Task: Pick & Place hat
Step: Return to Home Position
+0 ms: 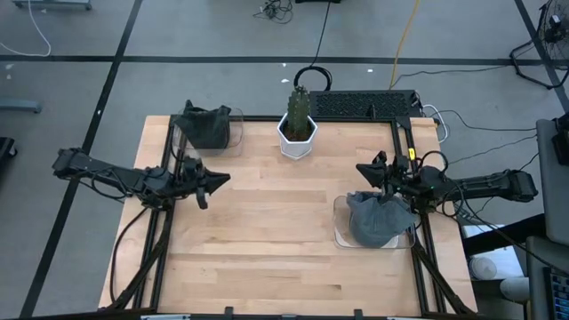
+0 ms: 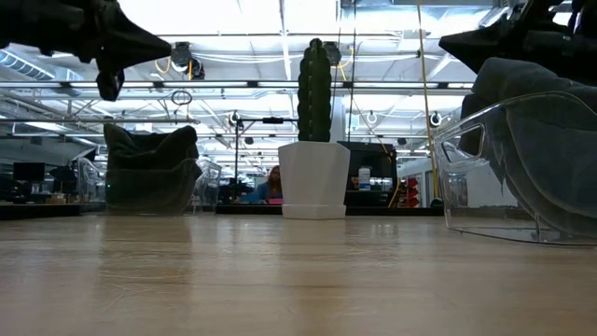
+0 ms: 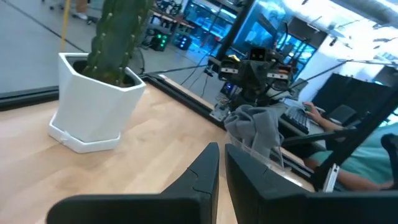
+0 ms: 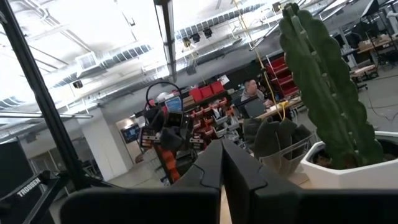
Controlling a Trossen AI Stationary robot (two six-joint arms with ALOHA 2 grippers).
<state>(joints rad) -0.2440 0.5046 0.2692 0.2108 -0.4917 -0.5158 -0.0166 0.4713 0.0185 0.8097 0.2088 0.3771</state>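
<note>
Gray caps (image 1: 375, 222) lie crumpled in a heap inside a clear bin (image 1: 340, 233) at the near right part of the counter (image 1: 267, 240). The cloth bulges above the bin's rim and spills a little over its far right edge. The heap is about as wide as it is deep, so no long axis stands out, and I cannot tell which way any brim points.

The black cap (image 1: 209, 126) sits in a second clear bin (image 1: 236, 120) at the far left corner. It stretches across that bin from side to side, and in the low view two soft peaks of it rise above the rim; its brim direction cannot be made out either.

The right hand (image 1: 361, 169) hangs just beyond the gray heap's far edge, raised off the counter, its tips aimed toward the left arm, with its fingers (image 4: 208, 163) pressed together on nothing. The left hand (image 1: 222, 179) hovers over the left side of the counter, nearer than the black cap's bin, pointing toward the right arm; its fingers (image 3: 204, 168) are likewise pressed together and empty.

Between the two bins, at the far middle edge, an upright cactus (image 1: 300, 105) stands in a white pot (image 1: 296, 142). A black mesh-topped box lies behind the far right edge.
</note>
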